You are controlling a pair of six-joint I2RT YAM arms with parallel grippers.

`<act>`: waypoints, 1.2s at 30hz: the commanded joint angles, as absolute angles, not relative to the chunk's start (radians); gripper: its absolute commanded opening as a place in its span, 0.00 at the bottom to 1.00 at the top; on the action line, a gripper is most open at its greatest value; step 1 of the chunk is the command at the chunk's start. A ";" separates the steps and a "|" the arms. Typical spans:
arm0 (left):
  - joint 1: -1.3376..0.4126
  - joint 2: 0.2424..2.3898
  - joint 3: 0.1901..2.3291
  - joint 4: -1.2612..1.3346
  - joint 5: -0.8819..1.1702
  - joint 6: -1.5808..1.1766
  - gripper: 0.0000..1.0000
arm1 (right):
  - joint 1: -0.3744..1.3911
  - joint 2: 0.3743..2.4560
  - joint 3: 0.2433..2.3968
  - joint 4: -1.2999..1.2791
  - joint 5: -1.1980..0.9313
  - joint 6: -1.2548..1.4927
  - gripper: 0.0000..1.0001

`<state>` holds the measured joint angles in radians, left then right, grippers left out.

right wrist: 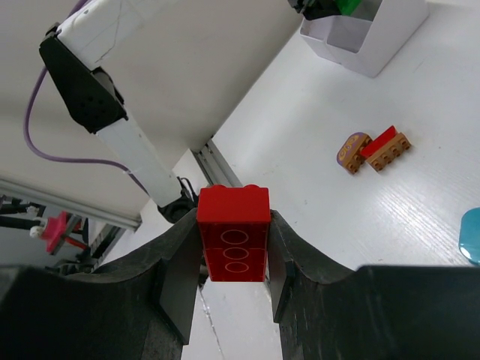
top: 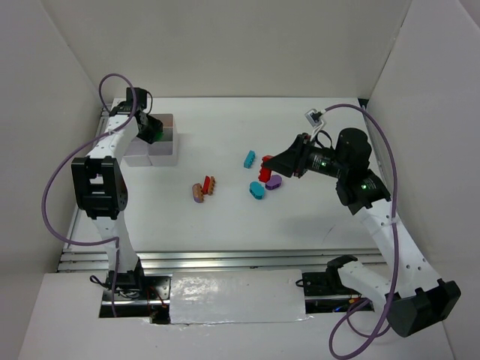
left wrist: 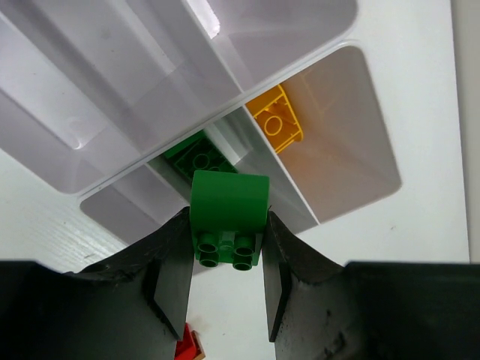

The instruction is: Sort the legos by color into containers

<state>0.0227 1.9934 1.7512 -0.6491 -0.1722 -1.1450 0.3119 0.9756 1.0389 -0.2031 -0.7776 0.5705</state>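
Left hand clenched on green plastic brick over white divided tray, counter's far-left; right hand gripping red brick.

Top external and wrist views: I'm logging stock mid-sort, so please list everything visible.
tray: one, white, far left of table
held green lego: one, green, gripped above tray
stored green lego: one, green, in a tray compartment
yellow lego: one, yellow, in the next compartment
red lego: one, red, gripped above table
teal legos: two, teal, table centre-right
purple oval: one, purple, beside the nearer teal lego
brown-and-purple oval: one, table centre
red-and-brown piece: one, beside that oval
left pincer: black, shut on held green lego
right pincer: black, shut on red lego
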 commanded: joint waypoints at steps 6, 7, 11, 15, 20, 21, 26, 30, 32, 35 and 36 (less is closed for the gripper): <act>0.020 1.956 1.743 -0.552 -0.130 -1.178 0.42 | 0.331 0.968 1.020 -0.170 -0.795 0.561 0.00; 0.020 1.957 1.743 -0.545 -0.129 -1.178 0.43 | 0.331 0.968 1.020 -0.170 -0.795 0.561 0.00; 0.021 1.976 1.755 -0.548 -0.129 -1.177 0.50 | 0.337 0.968 1.020 -0.169 -0.802 0.560 0.00; 0.020 1.979 1.741 -0.540 -0.127 -1.174 0.56 | 0.342 0.966 1.017 -0.170 -0.802 0.557 0.00; 0.020 1.973 1.718 -0.526 -0.129 -1.174 0.68 | 0.347 0.973 1.017 -0.164 -0.808 0.557 0.00; 0.020 1.971 1.715 -0.523 -0.129 -1.175 0.69 | 0.347 0.974 1.019 -0.163 -0.808 0.557 0.00; 0.018 1.941 1.704 -0.512 -0.124 -1.166 0.68 | 0.353 0.976 1.017 -0.167 -0.804 0.555 0.00; -0.021 1.853 1.726 -0.496 -0.124 -1.082 0.71 | 0.356 0.986 1.017 -0.181 -0.775 0.561 0.00; -0.057 1.781 1.717 -0.392 -0.021 -0.959 0.76 | 0.354 0.994 1.016 -0.183 -0.770 0.571 0.00; -0.099 1.675 1.604 -0.168 0.299 -0.824 0.87 | 0.356 0.991 1.002 -0.117 -0.778 0.623 0.00; -0.110 1.649 1.576 -0.117 0.393 -0.799 0.90 | 0.354 0.992 0.999 -0.098 -0.787 0.636 0.00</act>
<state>-0.0612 1.7687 1.6287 -0.3767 0.0601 -0.9588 0.3450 0.9924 1.0065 -0.1822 -0.7769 0.5953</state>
